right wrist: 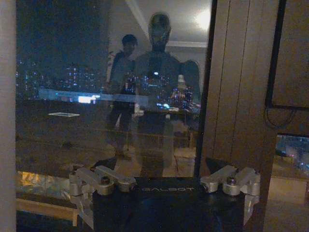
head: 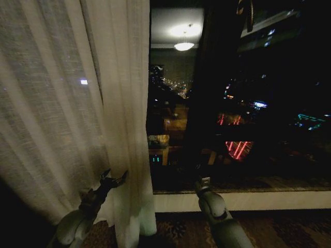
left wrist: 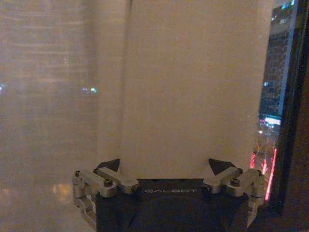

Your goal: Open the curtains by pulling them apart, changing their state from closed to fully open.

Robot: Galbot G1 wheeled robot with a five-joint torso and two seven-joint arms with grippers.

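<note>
**Sheer curtain bunched at left, dark glass bare at right**

Going left to right in the head view, we see the curtains [head: 67, 103] as one gathered mass of sheer off-white pleats covering the left part of the frame, hem hanging near the floor; its top is cut off, so we can't see a rod. We can't make out where one panel ends and another begins.

The left gripper [head: 115, 180] is low against the curtain's inner folds, fingers spread. In the left wrist view a broad fold of the curtains [left wrist: 193, 87] sits between the spread fingertips [left wrist: 112, 165], but we can't tell whether they touch the fabric.

Further right, the window [head: 238, 103] is uncovered and dark, showing city lights and a ceiling lamp reflection. The windowsill [head: 243, 200] runs pale beneath it.

The right arm rises from the bottom centre toward the sill; the right gripper [right wrist: 164, 166] faces the glass with fingers apart, holding nothing. In the head view its tip is lost in the dark.
</note>
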